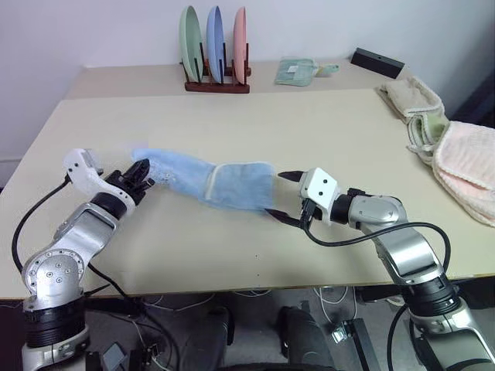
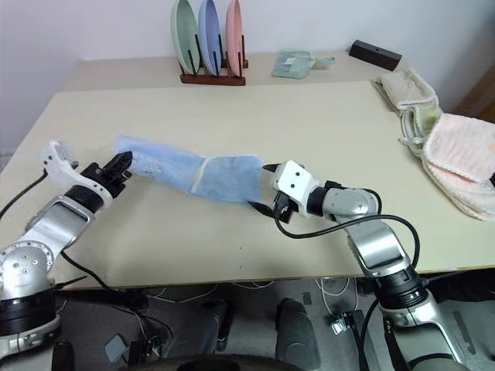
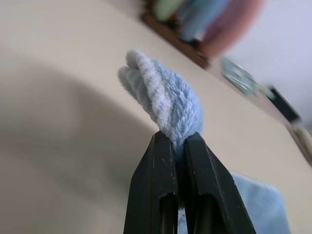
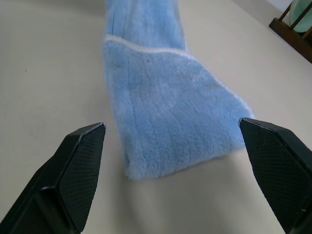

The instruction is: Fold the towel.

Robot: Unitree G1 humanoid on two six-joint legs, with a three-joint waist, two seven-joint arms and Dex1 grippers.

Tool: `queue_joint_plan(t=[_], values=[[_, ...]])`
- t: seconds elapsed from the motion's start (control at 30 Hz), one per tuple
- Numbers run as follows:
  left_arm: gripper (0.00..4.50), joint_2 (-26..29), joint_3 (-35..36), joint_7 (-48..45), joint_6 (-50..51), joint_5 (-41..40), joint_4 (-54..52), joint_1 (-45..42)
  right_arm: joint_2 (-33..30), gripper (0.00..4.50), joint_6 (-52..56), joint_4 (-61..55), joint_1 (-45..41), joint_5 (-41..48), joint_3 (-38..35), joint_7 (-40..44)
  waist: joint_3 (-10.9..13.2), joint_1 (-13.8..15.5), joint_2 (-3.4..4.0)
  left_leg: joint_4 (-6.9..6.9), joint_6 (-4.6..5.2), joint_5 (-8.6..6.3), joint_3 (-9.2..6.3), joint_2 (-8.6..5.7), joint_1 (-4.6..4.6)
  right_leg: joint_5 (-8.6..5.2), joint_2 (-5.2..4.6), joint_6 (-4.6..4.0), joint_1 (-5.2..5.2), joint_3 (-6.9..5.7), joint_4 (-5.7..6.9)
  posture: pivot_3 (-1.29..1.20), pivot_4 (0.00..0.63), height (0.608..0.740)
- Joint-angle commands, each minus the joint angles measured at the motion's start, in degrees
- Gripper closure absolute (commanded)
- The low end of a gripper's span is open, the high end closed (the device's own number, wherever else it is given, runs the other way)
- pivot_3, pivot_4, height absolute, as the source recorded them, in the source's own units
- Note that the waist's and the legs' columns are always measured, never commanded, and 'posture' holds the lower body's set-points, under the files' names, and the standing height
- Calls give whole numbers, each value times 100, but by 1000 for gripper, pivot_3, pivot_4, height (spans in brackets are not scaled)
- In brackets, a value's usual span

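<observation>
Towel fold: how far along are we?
Well along. The left pincer is shut on one end of the towel, which lies stretched out in a bunched strip. The right pincer is open, straddling the other end, not gripping. A finished fold is visible already.

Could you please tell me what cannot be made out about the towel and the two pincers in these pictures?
- Towel: its small dark printed mark cannot be found in either eye view; the cloth is bunched.
- Left pincer, shut on the towel: the left wrist view's bottom edge cuts off how much cloth sits between its fingers.
- Right pincer, open: its finger bases are cut off by the right wrist view's edges.
</observation>
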Motion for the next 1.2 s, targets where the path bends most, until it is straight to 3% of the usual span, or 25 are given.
queue_joint_plan(t=[0.03,0.17,0.3,0.57,0.6,0.77,0.9,0.93,1.0,1.07,1.17,1.2], values=[[4442,250,-1214,-943,358,583,-838,-467,59,0,-124,-40,-63,-15,0,-4,1,-5,-2,0,0,0,1,0,0,0,0,0,0,-2,0,0,150,740],[4442,266,-2195,-1352,616,1323,-859,-782,82,0,-125,-40,-38,-18,13,-19,1,-68,0,-7,0,0,9,1,2,1,0,2,-3,2,-1,0,150,740],[4442,-201,-3193,-1445,883,2145,-328,-1186,71,0,-73,-149,70,-28,-13,-80,1,-70,0,-9,0,0,11,3,4,2,12,4,-8,1,5,0,150,740],[4442,-805,-2948,-1627,1081,2506,61,-1266,-5,0,32,-349,266,-16,-94,-178,2,-57,-1,-6,0,0,-6,5,1,3,8,6,-9,2,4,0,150,740],[3799,-840,-2847,-1668,1081,2464,4,-1242,-9,0,41,-363,281,-16,-98,-188,2,-51,-1,-5,0,0,-7,5,1,3,8,6,-9,2,3,0,150,740],[1561,-921,-1946,-1738,1064,2061,-415,-964,0,0,85,-384,268,-15,-132,-256,2,-59,-1,-6,0,0,-10,8,1,3,7,6,-9,2,3,0,150,740],[1561,-665,-1136,-1926,979,1735,-925,-471,49,0,229,-368,196,109,-307,-369,3,-65,-1,-7,0,0,-12,11,2,3,6,6,-12,2,5,0,150,740],[1541,-612,-833,-1936,910,1615,-1043,-299,80,258,288,-348,159,131,-390,-451,2,-63,0,-7,0,0,-12,11,1,3,6,6,-12,2,5,0,150,740],[2100,-586,-339,-1819,764,1526,-1086,-92,123,863,385,-325,96,191,-527,-555,3,-54,0,-7,0,0,-11,11,2,2,5,5,-12,3,4,0,150,740],[2800,-518,-134,-1810,640,1640,-1043,-15,189,1783,442,-329,15,268,-632,-637,3,-32,-1,-6,0,0,-11,11,2,2,5,5,-12,2,5,0,150,740],[4356,-397,-334,-1810,526,2060,-891,-119,352,3348,604,-444,-174,474,-685,-678,3,-8,-1,-3,-1,1,-9,8,1,2,5,2,-7,2,4,0,150,740],[4500,-358,-517,-1849,440,2293,-814,-194,421,3899,666,-487,-262,528,-659,-689,3,-7,-1,-2,-1,1,-8,7,1,2,5,2,-4,1,3,0,150,740]])
